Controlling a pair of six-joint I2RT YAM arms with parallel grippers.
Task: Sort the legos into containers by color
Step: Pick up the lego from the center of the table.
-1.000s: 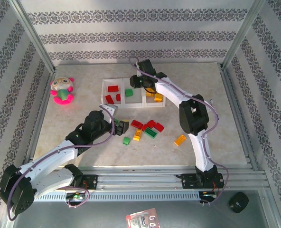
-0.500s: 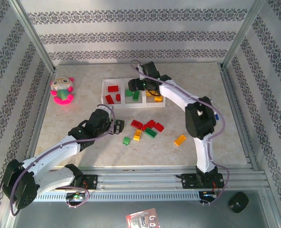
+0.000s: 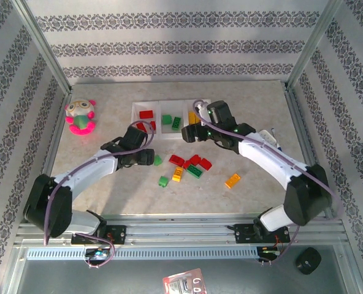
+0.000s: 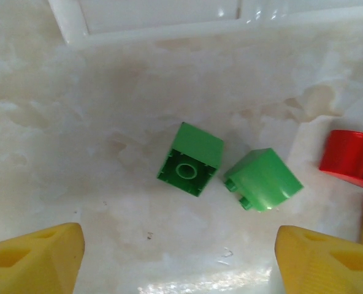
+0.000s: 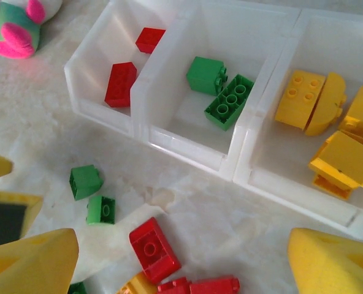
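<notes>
Our left fingers (image 3: pixel 148 158) stand wide and empty over two green legos (image 4: pixel 191 159) on the bench (image 4: pixel 77 153), just near of the white tray (image 5: pixel 187 150). Our right fingers (image 3: pixel 187 132) are spread wide too, holding nothing. The tray's left compartment holds red legos (image 5: pixel 120 84), the middle compartment green, the right yellow.

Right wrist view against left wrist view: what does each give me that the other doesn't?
Right wrist: the inside of the white three-compartment plastic tray, red bricks left, green bricks middle, yellow bricks right, plus the pink-and-green plush toy. Left wrist: a close top-down framing from the left gripper, jaws open. Both: two small loose green plastic bricks near the tray's front wall.
</notes>
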